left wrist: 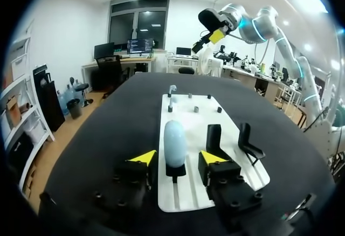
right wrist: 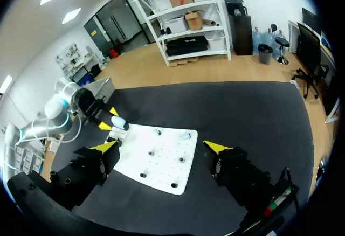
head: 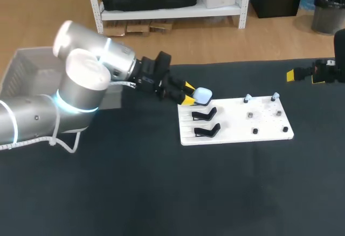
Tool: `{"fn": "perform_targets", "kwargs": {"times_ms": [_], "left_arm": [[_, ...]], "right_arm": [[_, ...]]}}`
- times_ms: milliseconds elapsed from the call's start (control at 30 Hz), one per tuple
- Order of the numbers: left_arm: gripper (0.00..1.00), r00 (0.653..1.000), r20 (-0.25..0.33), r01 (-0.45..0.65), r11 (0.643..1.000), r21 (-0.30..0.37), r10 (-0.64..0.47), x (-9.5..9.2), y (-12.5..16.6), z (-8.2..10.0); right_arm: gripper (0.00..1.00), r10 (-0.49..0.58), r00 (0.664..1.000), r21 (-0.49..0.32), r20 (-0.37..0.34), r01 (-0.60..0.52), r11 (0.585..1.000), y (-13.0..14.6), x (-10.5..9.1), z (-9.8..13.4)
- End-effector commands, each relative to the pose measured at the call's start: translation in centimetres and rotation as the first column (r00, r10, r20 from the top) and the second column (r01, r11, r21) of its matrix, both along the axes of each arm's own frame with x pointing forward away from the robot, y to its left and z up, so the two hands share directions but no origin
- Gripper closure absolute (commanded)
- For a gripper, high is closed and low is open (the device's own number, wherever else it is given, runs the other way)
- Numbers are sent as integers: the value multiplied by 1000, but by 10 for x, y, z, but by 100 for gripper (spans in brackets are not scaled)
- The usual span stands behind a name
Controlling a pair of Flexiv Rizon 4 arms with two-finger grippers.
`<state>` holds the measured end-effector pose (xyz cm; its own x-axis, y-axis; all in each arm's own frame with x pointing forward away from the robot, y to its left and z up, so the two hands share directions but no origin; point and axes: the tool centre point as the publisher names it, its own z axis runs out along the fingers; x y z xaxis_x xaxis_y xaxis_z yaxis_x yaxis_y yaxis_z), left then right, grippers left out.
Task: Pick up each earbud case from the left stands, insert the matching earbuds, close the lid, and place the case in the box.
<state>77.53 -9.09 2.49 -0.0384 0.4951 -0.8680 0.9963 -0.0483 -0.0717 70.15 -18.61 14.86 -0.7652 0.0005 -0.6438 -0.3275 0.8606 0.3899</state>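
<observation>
Currently, left claw [left wrist: 178,158]: open, its yellow tips set either side of the earbud case [left wrist: 174,141] with a gap visible on both sides; nothing is gripped.
Case position: seated upright on the nearest of the three black stands, at the near end of the white board [left wrist: 188,112]; in the head view it [head: 203,94] is seen just ahead of the left claw [head: 188,97].
Step judged: pre-grasp; closure on the case is not yet made.
Risk 1: the case is smooth and rounded, so an off-centre closure could squeeze it out sideways or tip it off its stand.
Risk 2: a lift not in line with the stand could drag the board across the tabletop [head: 135,193]; whether the board is fixed cannot be told.
Risk 3: the neighbouring empty stands [left wrist: 214,136] are close beside one finger, so a clash is possible if the claw shifts that way.
Case appearance: pale blue, glossy, pebble-shaped, lid shut; no seam or hinge can be made out.
Earbuds [head: 247,98]: two small pale pieces are perched on pegs at the board's far edge, well apart from the case.
Box [head: 21,66]: a grey bin at the tabletop's back left corner, behind the left arm.
Right claw [right wrist: 161,147]: wide open and empty, held high above the tabletop, well away from the board [right wrist: 161,160].
</observation>
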Motion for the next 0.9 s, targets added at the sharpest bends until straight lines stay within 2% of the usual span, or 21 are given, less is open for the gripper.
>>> {"fn": "perform_targets", "kwargs": {"times_ms": [33, 700, 900], "left_arm": [[52, 1000, -3, 6, 1000, -5, -6, 5, -5, -4], [53, 1000, -17, 24, 1000, -16, -24, 11, -21, -11], [59, 999, -20, 29, 999, -18, -30, 11, -23, -12]], "right_arm": [[0, -1, 1000, -2, -1, 1, 1000, 0, 0, 0], [0, -1, 1000, -2, -1, 1, 1000, 0, 0, 0], [0, -1, 1000, -2, -1, 1, 1000, 0, 0, 0]]}}
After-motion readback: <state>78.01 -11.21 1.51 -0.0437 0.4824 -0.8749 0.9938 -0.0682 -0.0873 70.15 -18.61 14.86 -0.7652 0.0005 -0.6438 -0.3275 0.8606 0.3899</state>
